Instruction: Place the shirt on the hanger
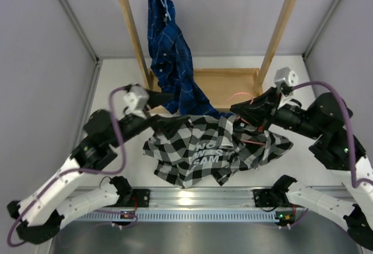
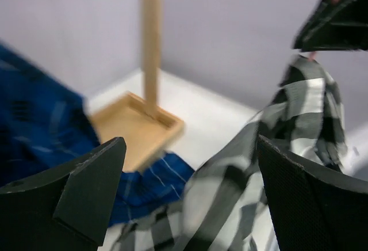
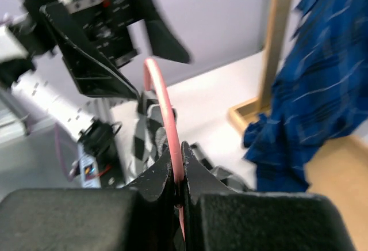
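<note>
One limp, light black-and-white checked fabric shirt (image 1: 204,152) hangs crumpled above the white counter (image 1: 116,82), probably best pinched at its collar by the left hand (image 2: 190,147), spread open and empty, while the right hand (image 3: 179,167) clamps the thin, springy pink wire hanger (image 3: 163,98).

The shirt (image 1: 204,152) hangs in the air before the rack (image 1: 227,85), between the left pincer (image 2: 190,153) and the right pincer (image 3: 181,159), which clamps the hanger (image 3: 165,107) at the shirt's right; a second shirt (image 1: 169,50) hangs on the rack's left
</note>
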Tool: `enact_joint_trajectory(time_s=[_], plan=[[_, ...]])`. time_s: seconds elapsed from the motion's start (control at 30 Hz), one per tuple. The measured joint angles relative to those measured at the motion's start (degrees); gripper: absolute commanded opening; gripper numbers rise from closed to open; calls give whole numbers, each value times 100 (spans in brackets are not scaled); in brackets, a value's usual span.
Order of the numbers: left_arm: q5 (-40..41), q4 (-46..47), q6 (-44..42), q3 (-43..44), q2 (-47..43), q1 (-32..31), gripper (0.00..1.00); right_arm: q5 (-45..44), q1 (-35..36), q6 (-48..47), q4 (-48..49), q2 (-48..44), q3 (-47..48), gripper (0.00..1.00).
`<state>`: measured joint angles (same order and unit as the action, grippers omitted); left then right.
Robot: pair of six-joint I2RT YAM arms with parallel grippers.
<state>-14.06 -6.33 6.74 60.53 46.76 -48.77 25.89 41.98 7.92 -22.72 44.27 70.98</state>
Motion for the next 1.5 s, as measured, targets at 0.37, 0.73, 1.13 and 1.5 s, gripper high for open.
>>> enact_joint_trajectory(time_s=[0.37,0.73,1.13,1.5], plan=[[2024,1344,590,-2697,-1552,2,98,-946,0,-291,-826,188,1508,0],[2199,1801,846,-2627,-345,-2,0,-1547,0,-428,-1139,426,1410,0],[4664,614,2175,-2026,-72,726,0,-2785,0,-542,-1158,13,817,0],[3493,26,1864,-1165,-33,793,98,-2721,0,-636,-1233,848,1729,0]])
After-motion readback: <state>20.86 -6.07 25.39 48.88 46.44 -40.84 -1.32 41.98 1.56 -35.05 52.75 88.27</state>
